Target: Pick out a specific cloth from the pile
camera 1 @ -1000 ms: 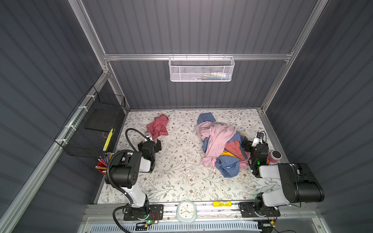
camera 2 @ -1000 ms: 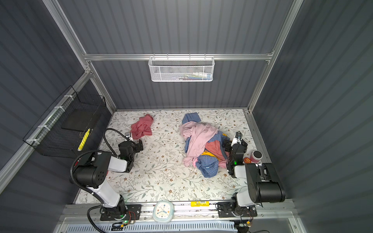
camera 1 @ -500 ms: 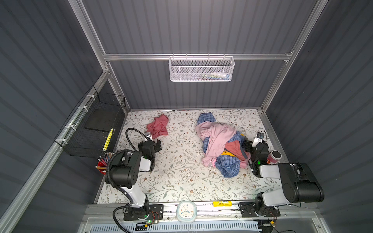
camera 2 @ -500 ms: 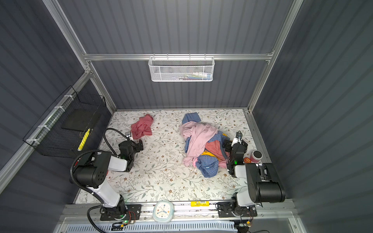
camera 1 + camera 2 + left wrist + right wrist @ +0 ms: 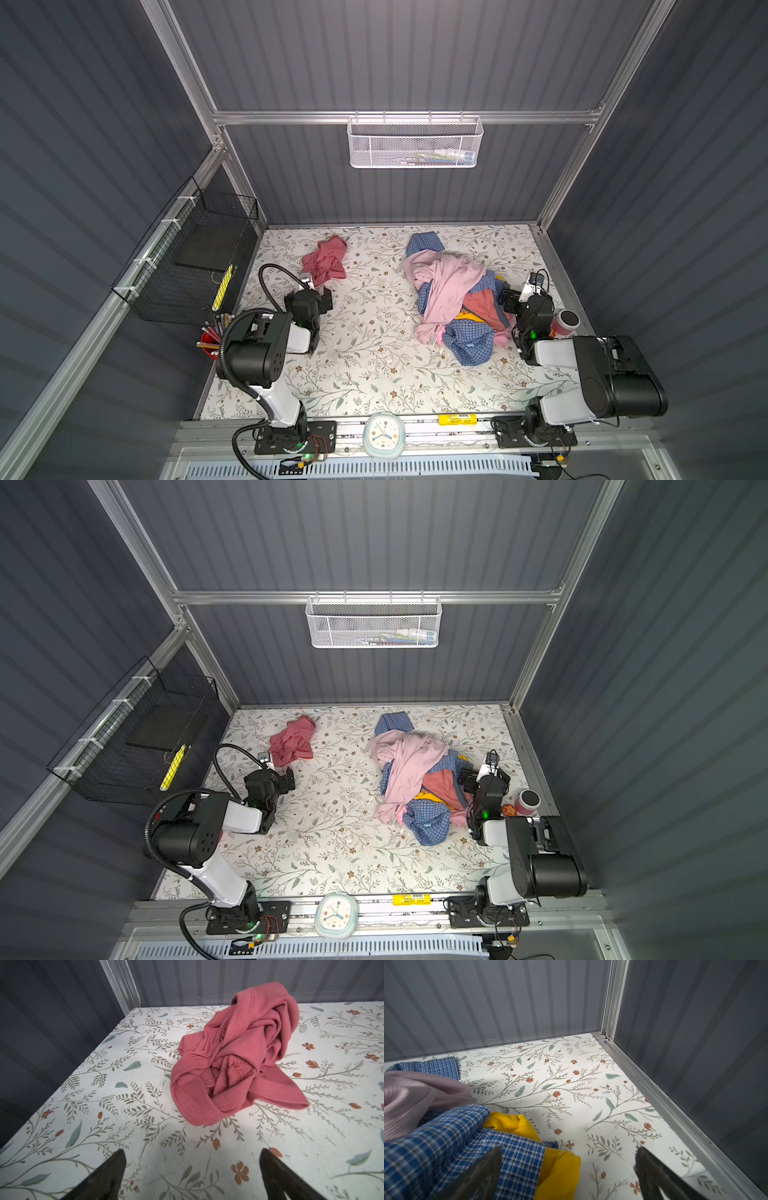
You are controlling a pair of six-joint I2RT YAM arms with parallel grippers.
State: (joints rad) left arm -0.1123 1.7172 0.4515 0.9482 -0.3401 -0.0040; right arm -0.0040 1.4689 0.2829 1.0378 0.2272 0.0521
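Observation:
The cloth [image 5: 325, 262] [image 5: 293, 742] [image 5: 234, 1057], a plain rose-red crumpled garment, lies alone on the floral table at the back left, apart from the pile. The pile [image 5: 453, 295] [image 5: 419, 775] is a heap of pale pink, blue-checked, orange-red and yellow fabrics right of centre. My left gripper [image 5: 324, 298] [image 5: 289, 779] [image 5: 192, 1153] stands open just in front of the cloth, with bare table between its fingers. My right gripper [image 5: 507, 300] [image 5: 467, 781] [image 5: 568, 1151] is open at the pile's right edge, with blue-checked [image 5: 467, 1147] and yellow [image 5: 558, 1167] fabric by one finger.
A black wire basket [image 5: 195, 257] hangs on the left wall above a red pen cup [image 5: 210, 338]. A white mesh basket [image 5: 415, 143] hangs on the back wall. A cup [image 5: 567, 322] stands by the right arm. A small clock [image 5: 384, 434] sits at the front rail.

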